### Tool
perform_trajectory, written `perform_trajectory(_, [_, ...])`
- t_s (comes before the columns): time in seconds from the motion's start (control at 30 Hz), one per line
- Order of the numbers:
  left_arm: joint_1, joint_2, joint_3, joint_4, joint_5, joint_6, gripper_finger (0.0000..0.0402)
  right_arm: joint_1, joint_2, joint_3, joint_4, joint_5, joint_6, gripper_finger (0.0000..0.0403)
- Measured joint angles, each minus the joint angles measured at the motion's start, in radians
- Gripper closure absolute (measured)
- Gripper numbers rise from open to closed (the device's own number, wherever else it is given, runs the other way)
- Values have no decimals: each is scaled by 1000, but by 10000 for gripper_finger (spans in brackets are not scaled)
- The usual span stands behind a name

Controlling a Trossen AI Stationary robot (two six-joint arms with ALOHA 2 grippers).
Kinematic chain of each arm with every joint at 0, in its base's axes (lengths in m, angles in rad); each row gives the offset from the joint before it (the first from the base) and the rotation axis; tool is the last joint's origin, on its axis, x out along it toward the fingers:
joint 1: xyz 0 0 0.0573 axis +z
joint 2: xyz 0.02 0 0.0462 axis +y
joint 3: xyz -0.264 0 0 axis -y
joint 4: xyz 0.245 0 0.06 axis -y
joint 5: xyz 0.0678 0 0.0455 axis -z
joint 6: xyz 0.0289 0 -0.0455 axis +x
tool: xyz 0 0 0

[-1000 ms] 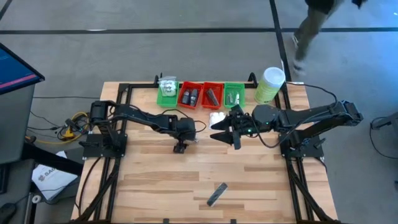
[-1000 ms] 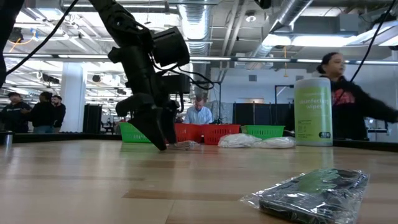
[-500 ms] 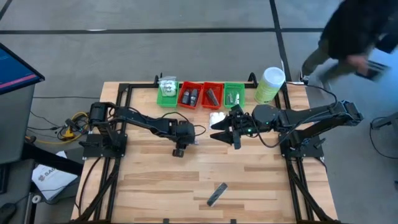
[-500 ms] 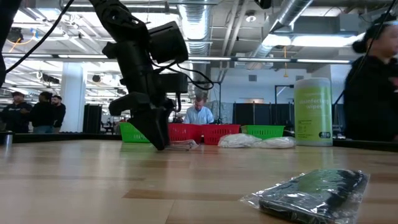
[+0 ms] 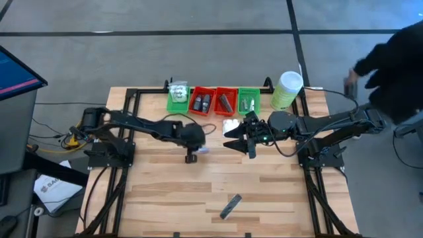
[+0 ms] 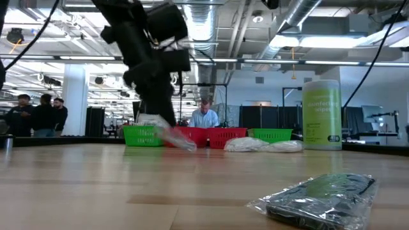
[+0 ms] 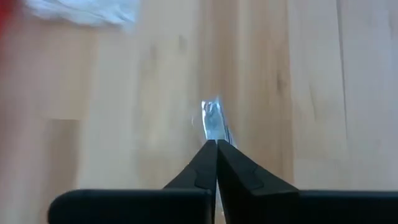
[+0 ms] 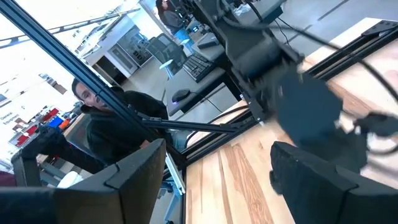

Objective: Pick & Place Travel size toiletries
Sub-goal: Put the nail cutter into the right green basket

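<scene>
Left gripper: we see the left gripper (image 7: 216, 144) clenched tip to tip on a small silvery tube (image 7: 212, 121) in a clear wrapper, the crinkled end poking out past the fingers

Where the catch hangs: in the low view the tube (image 6: 181, 138) dangles clear of the table (image 5: 264, 192), roughly mid-table and a little toward the far edge, just short of the row of trays

The grip: we judge it a thin pinch on the wrapper's edge rather than the body, so we would carry it slowly and level, without jerks, or it may slip out

Destination: along the far edge sit a green tray (image 5: 177, 98), two red trays (image 5: 202, 100), and a second green tray (image 5: 248, 100); which one takes tubes we cannot tell for certain, though the second green tray seems to hold pale slim pieces

How we would set it down: bring the tips over the tray's middle, lower until the wrapper is inside the walls, then let go, so it does not catch on the rim

Right gripper: the right gripper (image 5: 246, 141) waits with fingers spread wide near the white soft packets (image 5: 230, 125), just short of the trays

Still to collect: a dark grey flat bar (image 5: 230, 205) in plastic lies near the table's near edge, well apart from both arms

Bystander: a person in dark clothing (image 5: 396, 59) passes beyond the far right corner
</scene>
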Motion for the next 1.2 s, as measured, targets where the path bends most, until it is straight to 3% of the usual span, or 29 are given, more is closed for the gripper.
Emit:
perform_trajectory(0.27, [90, -117, 0, 6, 0, -51, 401, -12, 0, 0, 1, 1, 0, 122])
perform_trajectory(0.87, [101, -126, 1, 12, 28, -51, 393, -16, 0, 0, 4, 3, 0, 122])
perform_trajectory(1.0, [102, -126, 2, 13, 28, -59, 346, -16, 0, 0, 4, 3, 0, 122])
perform_trajectory(1.2, [101, -126, -21, 22, 28, -86, 231, -16, 0, 0, 4, 3, 0, 122])
